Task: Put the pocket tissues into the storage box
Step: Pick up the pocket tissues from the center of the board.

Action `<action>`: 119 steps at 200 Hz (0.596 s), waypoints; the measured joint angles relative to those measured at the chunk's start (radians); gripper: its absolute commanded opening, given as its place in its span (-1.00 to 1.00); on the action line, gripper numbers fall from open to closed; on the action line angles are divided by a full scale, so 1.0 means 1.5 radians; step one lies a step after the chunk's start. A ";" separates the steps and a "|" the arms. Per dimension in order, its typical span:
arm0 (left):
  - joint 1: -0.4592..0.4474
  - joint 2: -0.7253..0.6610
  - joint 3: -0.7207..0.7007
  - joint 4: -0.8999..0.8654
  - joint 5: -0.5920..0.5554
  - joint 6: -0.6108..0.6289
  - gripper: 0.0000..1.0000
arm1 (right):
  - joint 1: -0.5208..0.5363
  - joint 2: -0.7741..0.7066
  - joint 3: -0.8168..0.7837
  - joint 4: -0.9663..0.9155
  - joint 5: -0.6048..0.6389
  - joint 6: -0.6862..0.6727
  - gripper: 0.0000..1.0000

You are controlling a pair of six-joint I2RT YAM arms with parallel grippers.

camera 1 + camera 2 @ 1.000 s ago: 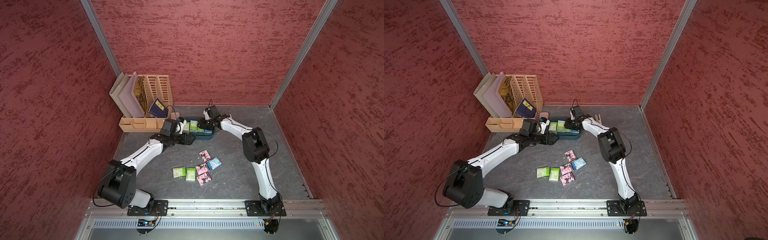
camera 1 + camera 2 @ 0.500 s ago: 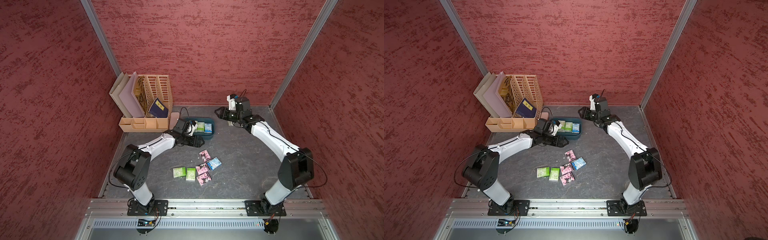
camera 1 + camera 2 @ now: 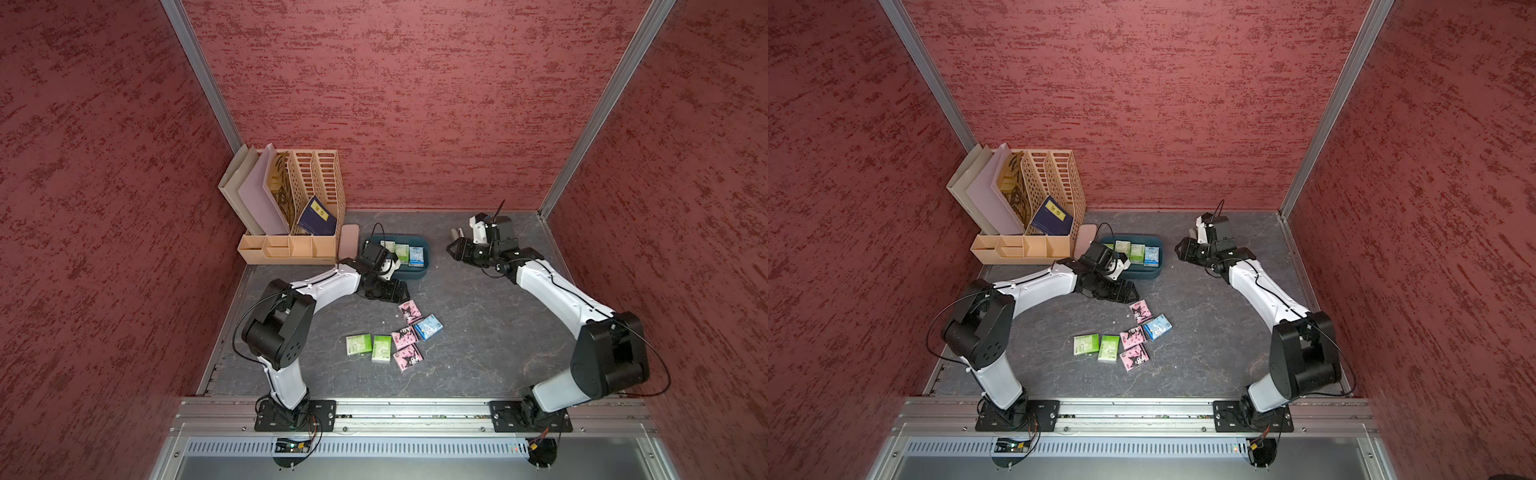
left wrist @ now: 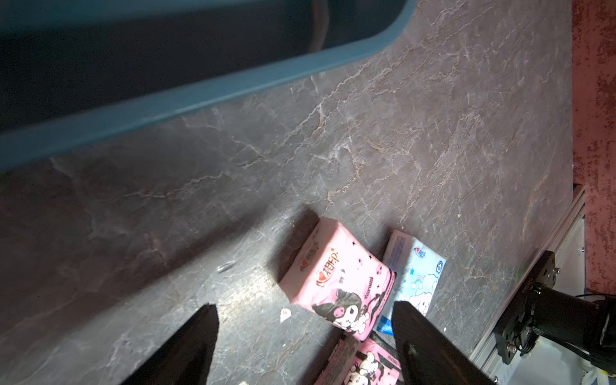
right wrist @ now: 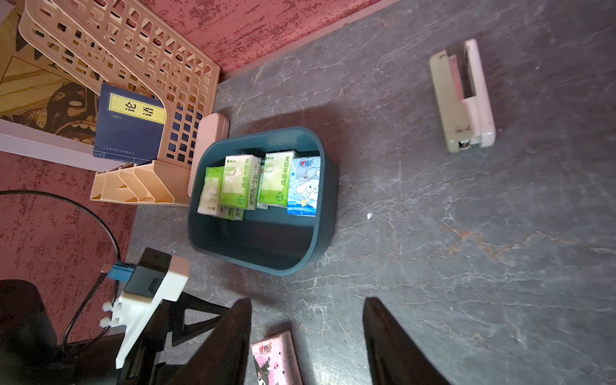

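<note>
1. Now the left claw (image 3: 401, 291), jaws spread and empty, is poised just near of the storage box (image 3: 409, 275).
2. Closest of the loose pocket tissues (image 3: 358, 344) on the counter (image 3: 478, 332), a pink packet (image 3: 409, 311) lies just near-right of it, long axis roughly far-to-near.
3. Right claw (image 3: 454, 249), also spread and empty, hangs well apart, far right.

You find the storage box (image 3: 417, 275), a shallow teal tray with rounded corners, just above centre in both top views. Pocket tissues (image 5: 238, 181) line its upper wall, mostly green, with one light blue packet (image 5: 305, 186). Below the box, six lie flat: two green packets (image 3: 358, 344), three pink packets (image 3: 403, 337) and one blue packet (image 3: 428, 327).
</note>
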 measured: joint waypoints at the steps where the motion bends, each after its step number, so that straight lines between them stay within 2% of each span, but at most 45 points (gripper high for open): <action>1: 0.000 0.001 0.000 0.000 0.000 -0.001 0.67 | 0.000 0.000 0.000 0.000 0.000 -0.001 0.16; 27: -0.006 0.024 0.000 -0.001 0.000 -0.005 0.64 | -0.001 -0.008 0.000 -0.010 -0.001 -0.006 0.16; 54: -0.018 0.056 0.004 -0.005 0.000 0.003 0.46 | -0.007 -0.012 0.000 -0.015 -0.003 -0.011 0.16; 92: -0.029 0.064 0.010 -0.004 -0.003 0.008 0.40 | -0.013 -0.012 0.003 -0.031 -0.008 -0.017 0.16; 119: -0.029 0.069 0.013 -0.005 -0.003 0.013 0.09 | -0.013 -0.012 0.004 -0.036 -0.009 -0.019 0.16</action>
